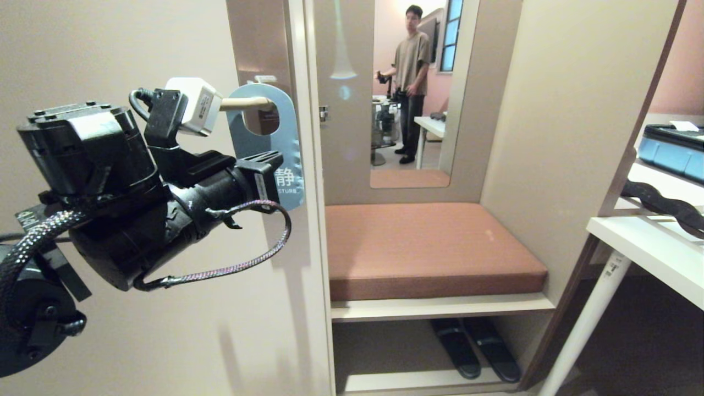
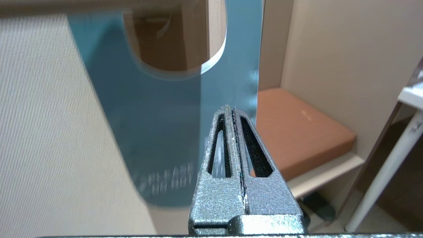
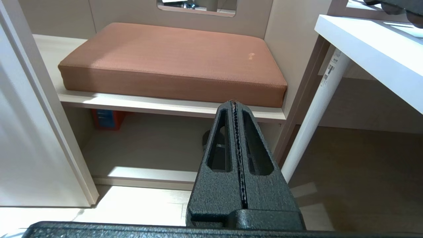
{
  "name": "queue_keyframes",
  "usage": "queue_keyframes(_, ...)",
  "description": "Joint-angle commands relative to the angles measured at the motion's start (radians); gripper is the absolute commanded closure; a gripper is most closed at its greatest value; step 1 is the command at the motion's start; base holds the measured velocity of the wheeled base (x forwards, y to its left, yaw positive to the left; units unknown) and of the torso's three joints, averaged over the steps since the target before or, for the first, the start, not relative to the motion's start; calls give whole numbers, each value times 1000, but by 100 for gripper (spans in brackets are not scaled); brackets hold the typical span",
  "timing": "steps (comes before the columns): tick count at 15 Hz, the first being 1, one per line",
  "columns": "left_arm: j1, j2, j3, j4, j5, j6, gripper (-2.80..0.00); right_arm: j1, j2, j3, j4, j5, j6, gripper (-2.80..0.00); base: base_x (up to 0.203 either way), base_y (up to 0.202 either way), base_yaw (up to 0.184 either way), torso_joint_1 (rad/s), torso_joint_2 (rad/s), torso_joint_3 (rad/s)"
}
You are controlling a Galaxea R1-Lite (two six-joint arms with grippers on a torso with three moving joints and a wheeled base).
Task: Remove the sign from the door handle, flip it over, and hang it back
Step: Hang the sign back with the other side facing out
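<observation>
The sign (image 1: pixel 286 146) hangs by its round hole on the cream door handle (image 1: pixel 247 103), blue face outward with white lettering low down. My left gripper (image 1: pixel 272 162) is raised in front of the sign's lower half. In the left wrist view this gripper (image 2: pixel 232 108) is shut with nothing between its fingers. The blue sign (image 2: pixel 158 125) lies flat just beyond the tips, near its edge on the bench side. My right gripper (image 3: pixel 234 102) is shut and empty, parked low and facing the bench shelf.
The door (image 1: pixel 137 330) fills the left. Beside it is a brown bench cushion (image 1: pixel 429 247) with dark slippers (image 1: pixel 473 346) below. A mirror (image 1: pixel 412 93) above shows a standing person. A white table (image 1: pixel 649 247) and a blue box (image 1: pixel 674 151) stand right.
</observation>
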Motion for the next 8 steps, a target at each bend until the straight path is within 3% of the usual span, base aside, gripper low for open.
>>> queue_keyframes(1, 0, -31, 30, -5, 1, -1, 0, 0, 0, 0, 1, 0, 0, 0, 0, 0, 0, 0, 0, 0)
queue_keyframes(8, 34, -167, 176, -4, 1, 1, 0, 0, 0, 0, 1, 0, 0, 0, 0, 0, 0, 0, 0, 0)
